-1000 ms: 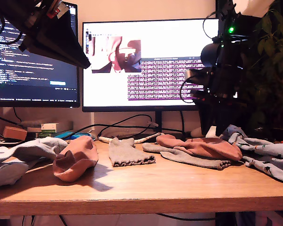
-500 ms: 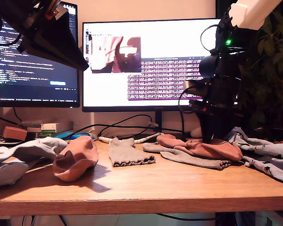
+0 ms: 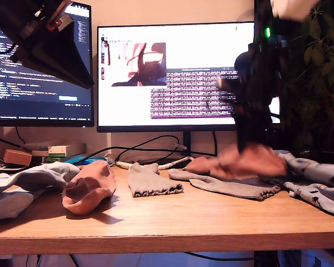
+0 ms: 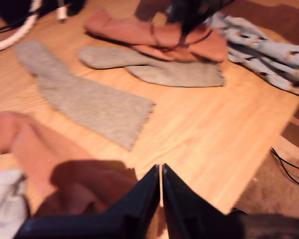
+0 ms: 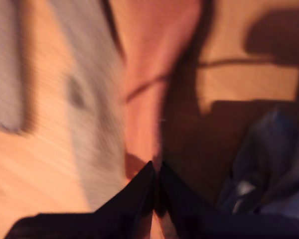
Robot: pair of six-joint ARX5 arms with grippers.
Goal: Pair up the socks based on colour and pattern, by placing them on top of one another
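Two pairs of jaws, both pressed together: my second gripper (image 5: 153,172) pinched the salmon sock (image 3: 239,163) at the exterior view's right, draped over a grey sock (image 3: 228,186) on the table (image 3: 172,217). My first gripper (image 4: 161,172) hung w/ nothing in it above another salmon sock (image 4: 35,149), beside a second grey sock (image 4: 84,102).

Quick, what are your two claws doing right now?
My first gripper: shut, holding nothing, up above the table.
My second gripper: shut on the salmon-pink sock.
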